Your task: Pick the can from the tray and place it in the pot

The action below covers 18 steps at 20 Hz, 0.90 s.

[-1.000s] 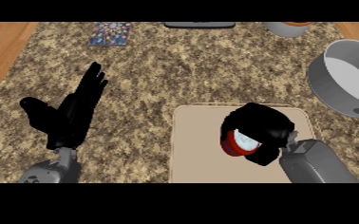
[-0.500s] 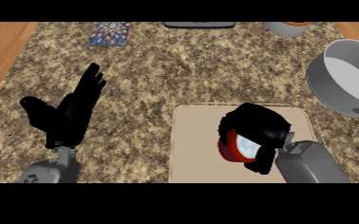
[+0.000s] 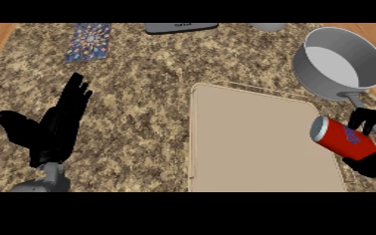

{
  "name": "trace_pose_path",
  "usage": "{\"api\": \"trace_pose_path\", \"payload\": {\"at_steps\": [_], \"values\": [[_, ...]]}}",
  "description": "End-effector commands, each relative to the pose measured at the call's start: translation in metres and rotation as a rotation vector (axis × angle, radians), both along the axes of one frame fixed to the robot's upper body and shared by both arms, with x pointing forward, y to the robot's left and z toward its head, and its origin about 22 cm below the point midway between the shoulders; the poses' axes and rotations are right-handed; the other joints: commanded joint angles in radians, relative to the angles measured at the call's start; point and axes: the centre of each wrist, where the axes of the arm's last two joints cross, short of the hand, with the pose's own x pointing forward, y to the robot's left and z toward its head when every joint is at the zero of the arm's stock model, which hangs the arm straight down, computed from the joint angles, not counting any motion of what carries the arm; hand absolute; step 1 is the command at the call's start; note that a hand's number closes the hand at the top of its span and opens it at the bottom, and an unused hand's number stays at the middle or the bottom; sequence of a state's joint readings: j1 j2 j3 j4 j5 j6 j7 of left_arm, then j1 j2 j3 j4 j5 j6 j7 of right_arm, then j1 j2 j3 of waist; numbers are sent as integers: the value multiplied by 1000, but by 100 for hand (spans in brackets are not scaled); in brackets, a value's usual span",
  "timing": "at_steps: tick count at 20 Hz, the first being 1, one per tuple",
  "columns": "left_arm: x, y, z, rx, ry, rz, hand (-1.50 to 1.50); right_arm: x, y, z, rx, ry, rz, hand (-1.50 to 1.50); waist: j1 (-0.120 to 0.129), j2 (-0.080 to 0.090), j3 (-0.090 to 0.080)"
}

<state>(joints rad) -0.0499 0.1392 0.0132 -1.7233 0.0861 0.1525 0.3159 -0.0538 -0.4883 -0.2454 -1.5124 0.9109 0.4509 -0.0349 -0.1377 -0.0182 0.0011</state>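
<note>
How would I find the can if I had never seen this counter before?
Start at the big beige tray lying on the speckled counter and go to its right edge. There, below the grey pot, the robot's black right hand holds the can tilted. It is the only bright red thing, with a silver top and a blue patch.

The right hand (image 3: 364, 122) is mostly hidden behind the can (image 3: 342, 138) and cut off at the edge.

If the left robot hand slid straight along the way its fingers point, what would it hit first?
Probably the patterned card: the left robot hand points up the bare counter towards it. Height above the surface is unclear, so it might pass over.
</note>
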Motion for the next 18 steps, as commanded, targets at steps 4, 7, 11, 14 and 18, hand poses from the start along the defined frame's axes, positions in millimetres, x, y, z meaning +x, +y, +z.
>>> {"api": "trace_pose_path", "payload": {"at_steps": [4,7,11,14,18], "values": [[-5,3,0,2,5,-47,0,-88,-116,65,-102,-291,-439,150,54,4,-1],[-5,3,3,2,-6,-65,0,-128,-133,105,-68,-370,-398,150,73,5,-2],[3,-12,4,-6,-5,-78,0,-154,-123,143,-68,-525,-364,150,92,9,-3],[5,-18,13,1,-13,-88,0,-161,-115,180,-62,-621,-280,150,104,11,-3],[12,-17,7,-7,-13,-108,0,-156,-98,201,34,-716,-231,150,124,15,-3]]}}
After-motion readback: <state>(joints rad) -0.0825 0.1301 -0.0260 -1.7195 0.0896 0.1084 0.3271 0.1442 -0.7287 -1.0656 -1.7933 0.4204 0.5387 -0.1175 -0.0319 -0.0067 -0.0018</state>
